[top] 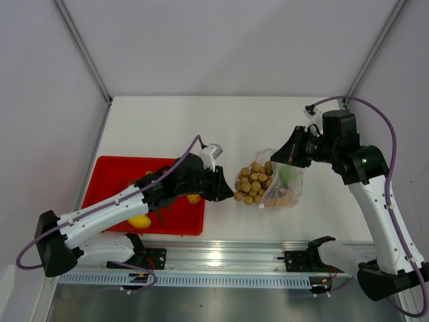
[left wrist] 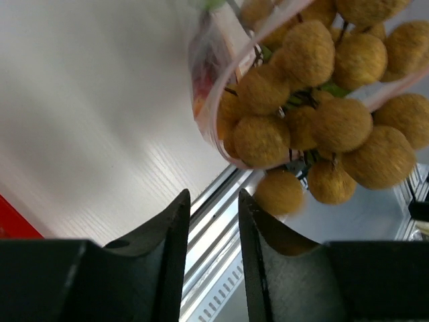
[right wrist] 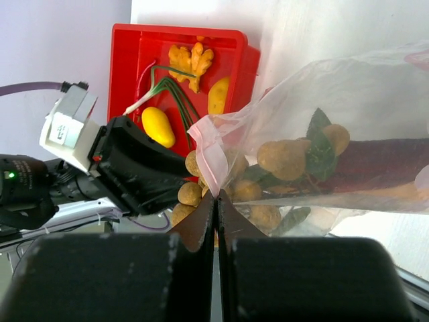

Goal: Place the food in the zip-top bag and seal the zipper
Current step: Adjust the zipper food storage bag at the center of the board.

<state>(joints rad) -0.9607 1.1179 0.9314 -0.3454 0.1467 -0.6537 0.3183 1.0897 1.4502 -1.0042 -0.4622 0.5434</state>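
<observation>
The clear zip-top bag (top: 288, 186) hangs from my right gripper (top: 277, 159), which is shut on its pink zipper strip (right wrist: 206, 157) at the mouth edge (right wrist: 216, 194). A bunch of small tan balls (top: 251, 183) sits half in the bag's mouth (left wrist: 322, 100), partly outside the rim. A green leaf (right wrist: 320, 137) and a dark red piece (right wrist: 382, 161) lie inside the bag (right wrist: 348, 94). My left gripper (top: 230, 190) is open and empty, just left of the balls (left wrist: 213, 194). A yellow lemon (top: 139, 221), green stalks (right wrist: 175, 90) and other yellow pieces lie in the red tray.
The red tray (top: 107, 169) lies at the left under my left arm, also in the right wrist view (right wrist: 127, 54). An aluminium rail (top: 221, 258) runs along the table's near edge. Grey walls close the back and sides.
</observation>
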